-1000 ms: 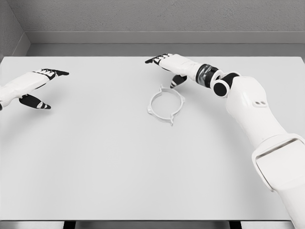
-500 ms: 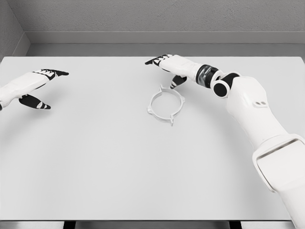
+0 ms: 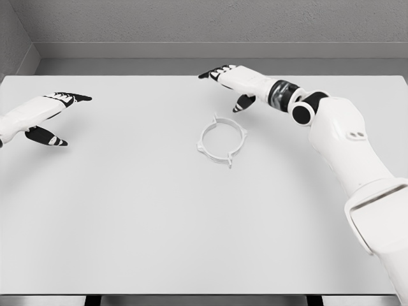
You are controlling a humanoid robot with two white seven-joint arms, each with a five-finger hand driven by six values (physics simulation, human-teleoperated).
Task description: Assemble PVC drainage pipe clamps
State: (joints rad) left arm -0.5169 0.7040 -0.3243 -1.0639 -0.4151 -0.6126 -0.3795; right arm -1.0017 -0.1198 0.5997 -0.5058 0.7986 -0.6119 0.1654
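A white ring-shaped pipe clamp (image 3: 222,139) with small tabs lies flat near the middle of the white table (image 3: 127,217). My right hand (image 3: 231,84) hovers just behind and above it, fingers spread and holding nothing, the thumb pointing down toward the ring's far rim without touching it. Far off at the table's left edge, my left hand (image 3: 48,115) rests with fingers extended and empty.
A grey wall runs along the table's far edge (image 3: 204,60). My right arm (image 3: 338,140) crosses the table's right side from the lower right corner.
My right hand has risen and drawn back a little to the right, away from the clamp. The clamp and the left hand have not moved.
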